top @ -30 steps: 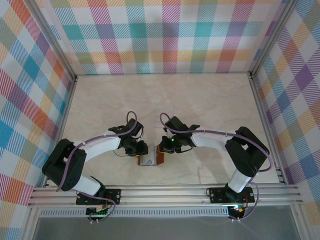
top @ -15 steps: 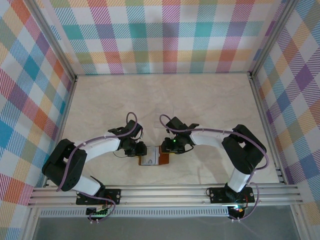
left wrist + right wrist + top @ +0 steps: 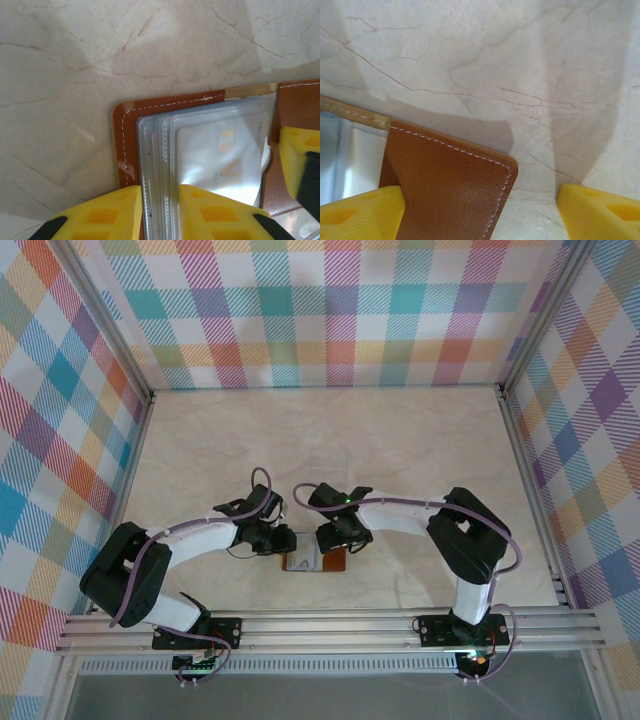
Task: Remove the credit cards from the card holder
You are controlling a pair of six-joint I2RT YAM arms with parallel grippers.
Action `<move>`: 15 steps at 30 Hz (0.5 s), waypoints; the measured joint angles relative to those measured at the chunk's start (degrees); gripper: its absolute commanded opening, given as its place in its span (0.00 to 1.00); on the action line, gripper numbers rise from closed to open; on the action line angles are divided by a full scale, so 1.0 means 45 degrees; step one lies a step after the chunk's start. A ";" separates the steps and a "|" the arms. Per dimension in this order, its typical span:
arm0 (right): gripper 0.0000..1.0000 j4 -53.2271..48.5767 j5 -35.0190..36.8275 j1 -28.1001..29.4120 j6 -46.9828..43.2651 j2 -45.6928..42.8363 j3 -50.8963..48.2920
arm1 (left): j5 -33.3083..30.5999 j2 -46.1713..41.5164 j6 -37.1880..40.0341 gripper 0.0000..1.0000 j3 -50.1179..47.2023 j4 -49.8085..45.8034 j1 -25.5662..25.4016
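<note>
On the veined stone-look tabletop [image 3: 400,440] lay the open reddish-brown stitched-leather card holder [image 3: 121,150]. My left gripper [image 3: 160,202] was closing on its glossy clear sleeves [image 3: 150,170], one sheathing a pale rectangular credit card [image 3: 220,155]. My right gripper [image 3: 480,205] gaped wide over the smooth flap [image 3: 450,175].

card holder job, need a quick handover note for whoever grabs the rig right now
Grippers: left gripper is closing on the card holder, its fingers either side of the clear sleeve edges at the holder's left end. The right gripper is open, straddling the brown right flap without gripping it.
Things: the holder lies opened on the table between the arms. The credit cards sit inside the sleeves.
Done: holder opened.
Left: pull out every card; none is out yet.
</note>
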 measured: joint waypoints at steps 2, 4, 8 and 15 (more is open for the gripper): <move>0.85 -0.0452 0.0636 0.0165 -0.0029 0.0146 0.0301 | 0.0121 -0.0049 -0.0058 0.25 -0.0141 0.0253 0.0000; 0.84 -0.0782 0.0991 0.0248 -0.0024 0.0243 0.0520 | 0.0287 -0.0049 -0.0117 0.25 -0.0238 0.0491 0.0000; 0.82 -0.1083 0.1292 0.0311 0.0029 0.0151 0.0578 | 0.0534 -0.0049 -0.0272 0.25 -0.0389 0.0826 -0.0005; 0.77 -0.1122 0.0408 0.0306 0.0559 -0.2006 -0.0015 | 0.0559 -0.0092 -0.0330 0.25 -0.0461 0.0903 -0.0005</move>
